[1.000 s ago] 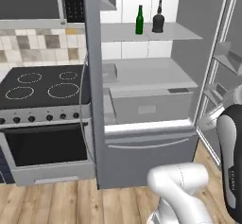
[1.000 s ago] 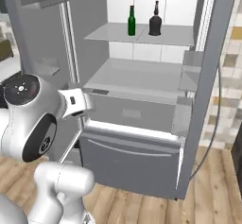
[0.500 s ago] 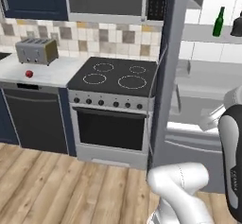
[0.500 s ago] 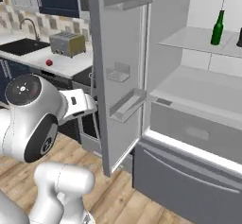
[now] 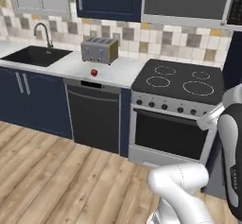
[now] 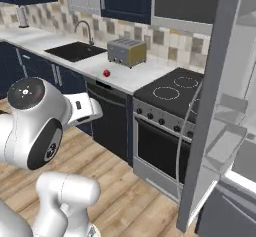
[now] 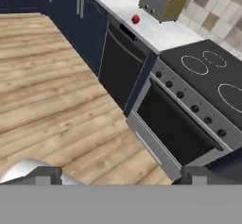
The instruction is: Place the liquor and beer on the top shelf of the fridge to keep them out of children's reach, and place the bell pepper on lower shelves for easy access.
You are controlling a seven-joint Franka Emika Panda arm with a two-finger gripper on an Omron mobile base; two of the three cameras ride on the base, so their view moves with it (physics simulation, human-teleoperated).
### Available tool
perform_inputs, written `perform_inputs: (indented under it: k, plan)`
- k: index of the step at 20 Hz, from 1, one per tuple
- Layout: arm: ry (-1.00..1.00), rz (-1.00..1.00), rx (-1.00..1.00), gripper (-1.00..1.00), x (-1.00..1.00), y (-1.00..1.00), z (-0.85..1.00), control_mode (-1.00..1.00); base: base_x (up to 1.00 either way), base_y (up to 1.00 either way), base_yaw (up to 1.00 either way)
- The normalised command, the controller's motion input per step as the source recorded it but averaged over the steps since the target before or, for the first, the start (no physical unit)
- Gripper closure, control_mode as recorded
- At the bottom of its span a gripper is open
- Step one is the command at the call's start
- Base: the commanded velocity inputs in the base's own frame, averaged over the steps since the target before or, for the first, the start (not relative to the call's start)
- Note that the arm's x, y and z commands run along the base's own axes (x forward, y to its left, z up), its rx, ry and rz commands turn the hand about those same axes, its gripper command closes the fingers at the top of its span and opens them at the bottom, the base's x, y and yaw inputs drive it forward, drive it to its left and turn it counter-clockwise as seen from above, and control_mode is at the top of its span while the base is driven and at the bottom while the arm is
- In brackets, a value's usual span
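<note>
**Left base view: heading for the pepper**

Left base view shows the pepper point(image 5: 94, 72) sitting on the counter point(image 5: 71, 67) just in front of the toaster point(image 5: 99, 50), between the sink point(image 5: 35, 55) and the stove point(image 5: 182, 79). The gripper point(image 7: 118, 175) hangs well short of it, over the wood floor, jaws spread wide with nothing between them. The fridge point(image 6: 220, 101) stands open at the right of the right base view, its door bins point(image 6: 225, 131) bare; the bottles are out of frame.

By the look of it, the step in hand is fetching the pepper. Next the base must close on the counter, then the arm reach over the dishwasher point(image 5: 94, 116) and come down around the small round fruit, which could roll if nudged.
</note>
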Motion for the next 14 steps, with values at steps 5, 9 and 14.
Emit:
perform_inputs:
  k: [5, 9, 14]
  plan:
    - [0.0, 0.0, 0.0, -1.0, 0.0, 0.0, 0.0, 1.0, 0.59, 0.86, 0.03]
    - [0.0, 0.0, 0.0, -1.0, 0.0, 0.0, 0.0, 1.0, 0.5, 0.64, -0.22]
    - [0.0, 0.0, 0.0, -1.0, 0.0, 0.0, 0.0, 1.0, 0.5, 0.54, -0.43]
